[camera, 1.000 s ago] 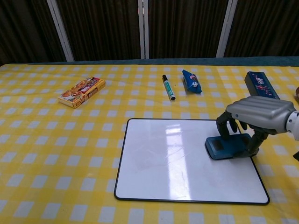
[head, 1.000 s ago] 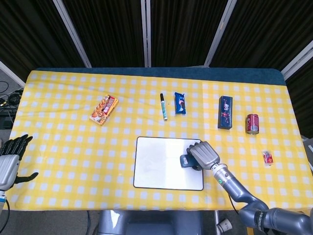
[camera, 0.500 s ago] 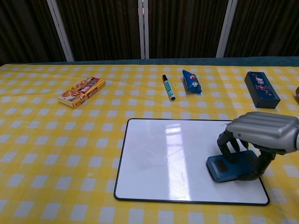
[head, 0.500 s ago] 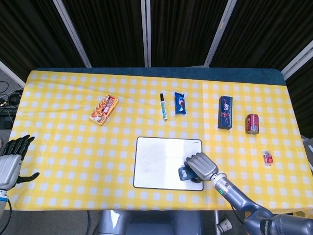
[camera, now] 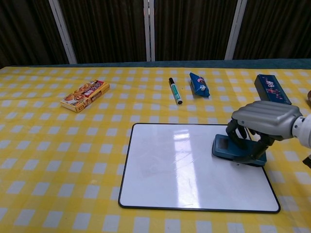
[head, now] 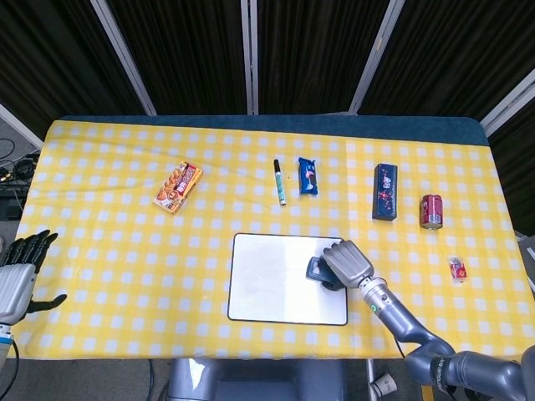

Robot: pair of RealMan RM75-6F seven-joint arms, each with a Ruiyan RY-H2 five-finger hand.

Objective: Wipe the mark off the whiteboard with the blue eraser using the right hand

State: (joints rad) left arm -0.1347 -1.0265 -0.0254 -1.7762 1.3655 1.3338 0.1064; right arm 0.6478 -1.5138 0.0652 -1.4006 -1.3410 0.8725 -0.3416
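While the right hand [camera: 265,121] grips it from above by its long sides, the blue eraser [camera: 238,148], seemingly light and rigid, lies flat on the whiteboard [camera: 170,170].

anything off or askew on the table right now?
Nothing stands out. The right hand holds the blue eraser flat on the whiteboard, which lies square and intact. The marker and snack packs lie undisturbed; nothing spilled.
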